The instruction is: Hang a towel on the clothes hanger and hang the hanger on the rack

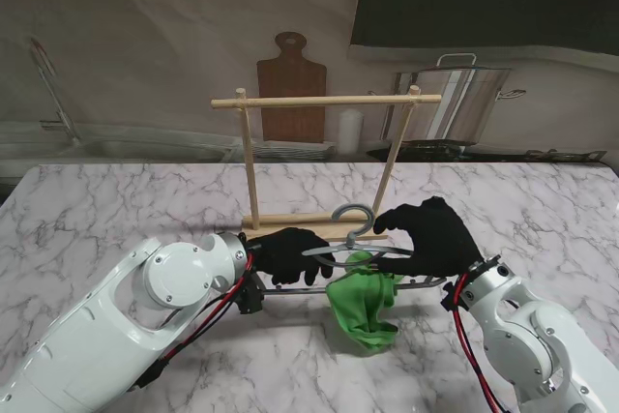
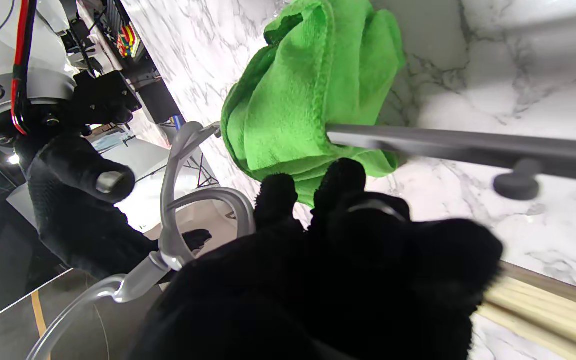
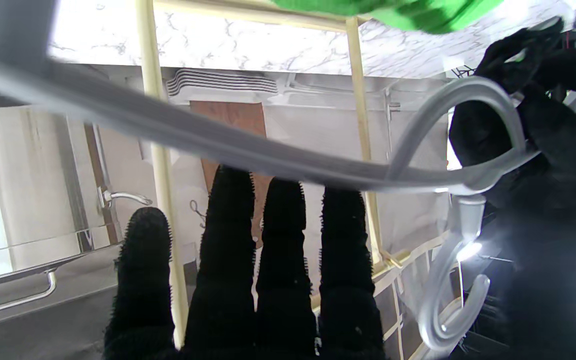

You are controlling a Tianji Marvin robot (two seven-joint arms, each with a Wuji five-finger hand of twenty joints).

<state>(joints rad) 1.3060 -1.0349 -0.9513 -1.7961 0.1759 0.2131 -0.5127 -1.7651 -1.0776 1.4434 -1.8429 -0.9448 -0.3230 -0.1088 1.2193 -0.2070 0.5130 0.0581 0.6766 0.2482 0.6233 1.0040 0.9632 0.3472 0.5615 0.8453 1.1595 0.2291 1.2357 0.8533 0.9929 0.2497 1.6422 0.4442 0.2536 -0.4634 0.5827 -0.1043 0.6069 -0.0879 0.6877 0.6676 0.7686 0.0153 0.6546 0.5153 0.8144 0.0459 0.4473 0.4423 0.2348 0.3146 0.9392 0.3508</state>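
Observation:
A grey clothes hanger (image 1: 354, 213) is held above the marble table (image 1: 116, 200), in front of the wooden rack (image 1: 324, 101). A green towel (image 1: 363, 307) is draped over the hanger's lower bar (image 2: 468, 145) and its bunched end sags below it. My left hand (image 1: 290, 253) is shut on the hanger's left side near the hook's neck; its curled fingers (image 2: 343, 200) sit right beside the towel (image 2: 308, 90). My right hand (image 1: 435, 234) hovers at the hanger's right shoulder, with its fingers (image 3: 248, 260) straight and apart and the hanger's arm (image 3: 218, 145) crossing just past their tips.
The rack's base rail (image 2: 543, 305) lies close behind the hanger. Beyond the table's far edge are a wooden cutting board (image 1: 290, 94), a white cylinder (image 1: 348, 130), a steel pot (image 1: 464, 99) and a faucet (image 1: 53, 84) at the far left.

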